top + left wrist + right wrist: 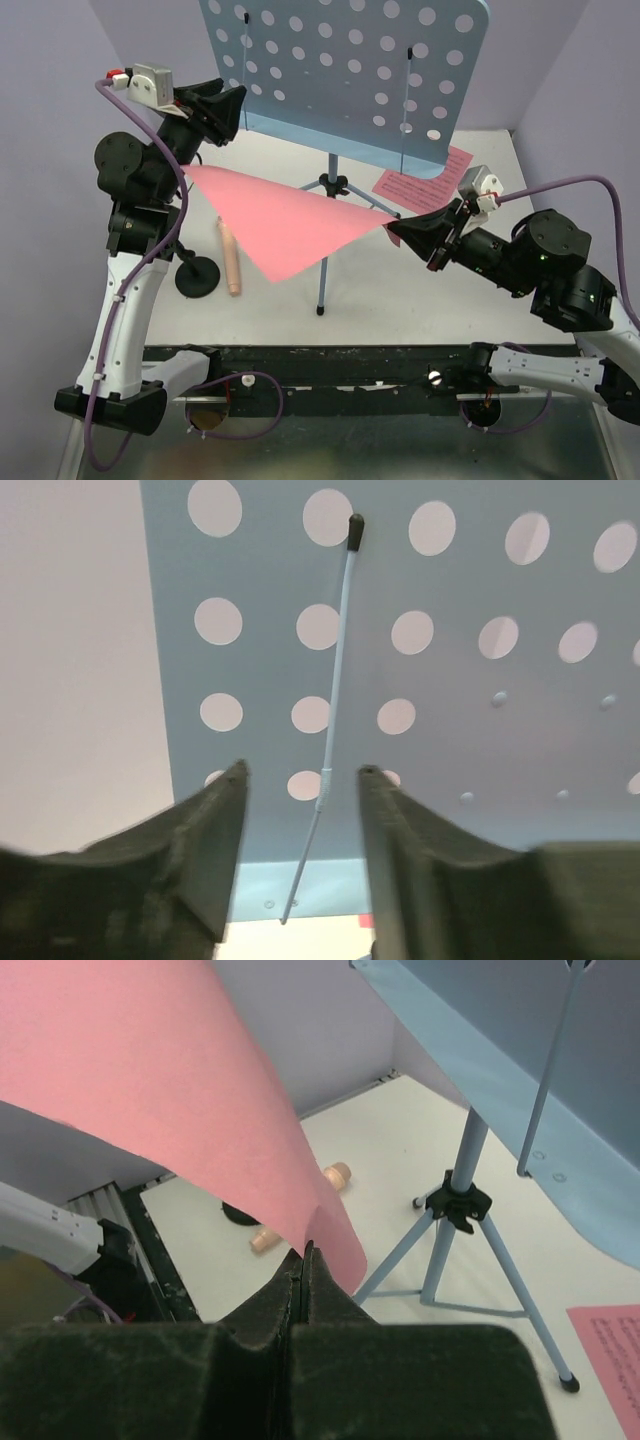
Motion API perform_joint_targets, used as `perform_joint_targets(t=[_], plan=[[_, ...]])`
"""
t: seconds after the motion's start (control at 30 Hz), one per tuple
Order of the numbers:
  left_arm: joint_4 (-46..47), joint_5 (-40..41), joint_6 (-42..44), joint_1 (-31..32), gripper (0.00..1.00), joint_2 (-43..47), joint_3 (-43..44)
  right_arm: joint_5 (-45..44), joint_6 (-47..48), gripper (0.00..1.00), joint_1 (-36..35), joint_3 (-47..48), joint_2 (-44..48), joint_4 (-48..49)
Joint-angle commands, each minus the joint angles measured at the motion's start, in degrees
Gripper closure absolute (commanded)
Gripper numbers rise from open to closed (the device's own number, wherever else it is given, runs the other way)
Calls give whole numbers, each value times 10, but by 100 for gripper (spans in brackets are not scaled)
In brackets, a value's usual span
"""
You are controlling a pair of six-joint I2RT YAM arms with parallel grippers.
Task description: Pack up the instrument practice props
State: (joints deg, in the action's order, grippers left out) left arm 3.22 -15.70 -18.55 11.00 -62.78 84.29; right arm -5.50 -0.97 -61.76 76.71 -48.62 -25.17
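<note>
The stand (340,70) fills the top centre of the overhead frame, upright on the worktop (400,290). Mid-frame, one page (285,215) hangs in the air, its corner pinched in my right end effector (395,232). Upper left, the left end effector (225,105) gapes empty at the stand's desk. I judge I'm clearing pages; next, this one needs setting down flat.
</note>
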Motion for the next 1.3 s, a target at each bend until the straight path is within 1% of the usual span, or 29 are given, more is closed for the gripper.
perform_joint_targets(t=[0.0, 0.13, 0.2, 0.27, 0.37, 0.53, 0.63, 0.77, 0.93, 1.0, 1.1, 1.2, 1.27], plan=[[2, 11, -13, 0, 34, 14, -19, -6, -7, 99, 3, -15, 14, -80], [6, 27, -9, 0, 22, 43, -50, -59, -25, 99, 3, -67, 21, -100], [7, 42, -8, 0, 20, 67, -69, -83, -48, 99, 3, -112, 32, -84], [11, 56, -8, 0, 20, 91, -90, -128, -72, 99, 4, -153, 37, -83], [15, 74, -14, 0, 20, 133, -135, -180, -104, 99, 4, -189, 42, -94], [20, 102, -45, 0, 20, 202, -199, -274, -166, 99, 4, -187, 62, -128], [25, 98, -68, 0, 20, 231, -231, -329, -201, 99, 4, -175, 78, -145], [25, 87, -96, 0, 20, 252, -259, -403, -246, 99, 3, -164, 93, -161], [26, 72, -119, 1, 20, 265, -294, -477, -281, 99, 3, -175, 92, -161], [27, 66, -130, 1, 20, 267, -304, -506, -274, 99, 3, -186, 89, -140], [29, 59, -138, 1, 20, 270, -319, -540, -235, 99, 3, -209, 89, -72], [34, 56, -146, 1, 20, 275, -336, -558, -184, 99, 5, -230, 81, -3], [35, 54, -151, 1, 20, 279, -346, -560, -165, 99, 16, -242, 71, 27]])
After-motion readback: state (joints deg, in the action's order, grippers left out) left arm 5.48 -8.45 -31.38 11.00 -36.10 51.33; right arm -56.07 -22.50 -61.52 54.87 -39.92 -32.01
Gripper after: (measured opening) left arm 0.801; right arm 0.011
